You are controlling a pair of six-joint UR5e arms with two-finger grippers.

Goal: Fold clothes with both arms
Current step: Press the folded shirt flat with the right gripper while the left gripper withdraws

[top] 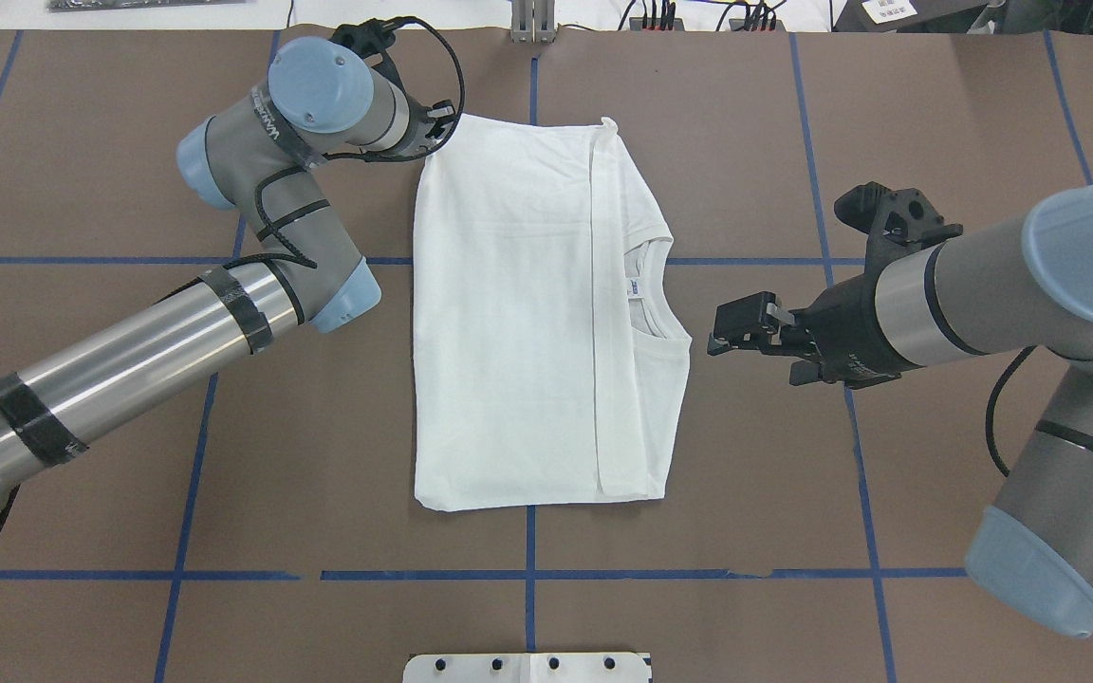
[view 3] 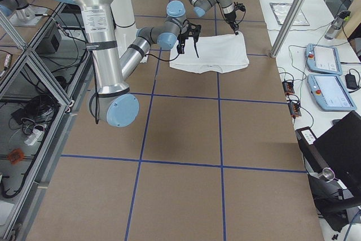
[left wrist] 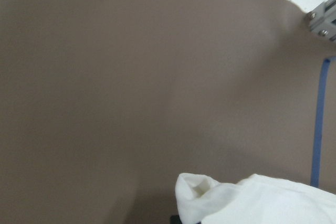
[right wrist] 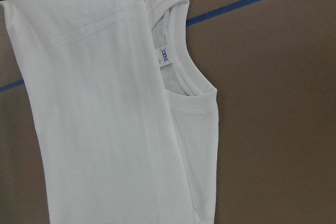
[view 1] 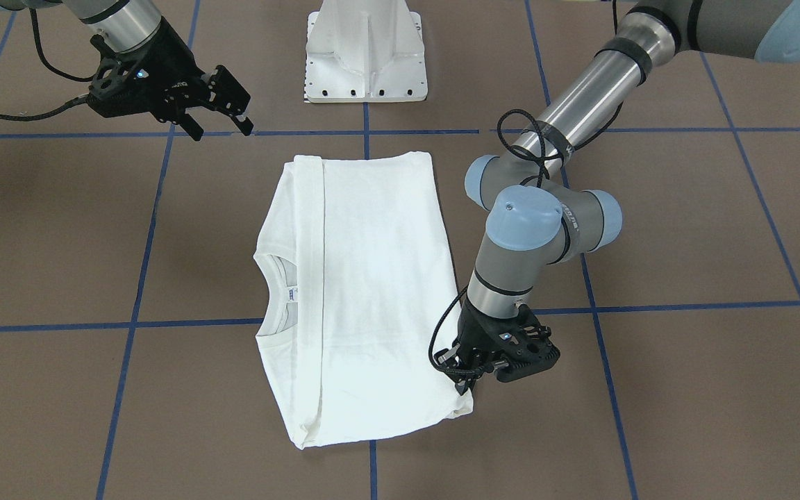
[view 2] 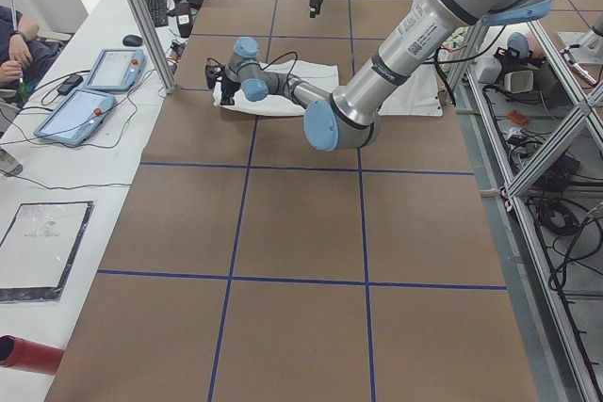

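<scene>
Left hand [view 1: 468, 386] pinches T-shirt [view 1: 372, 292] corner; right hand [view 1: 223, 129] hovers well apart.

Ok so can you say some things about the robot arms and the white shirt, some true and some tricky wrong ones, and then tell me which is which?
1. The T-shirt lies folded on the brown table. True.
2. The right gripper is pinching the collar. False: it hangs in the air off to the side of the shirt, its fingers apart, and it touches nothing.
3. The left gripper is down at a corner of the shirt. True.
4. Both long sleeves stick out to the sides. False: no sleeve sticks out, and the shirt is folded into one narrow block.
5. A small neck label shows inside the collar. True.
</scene>
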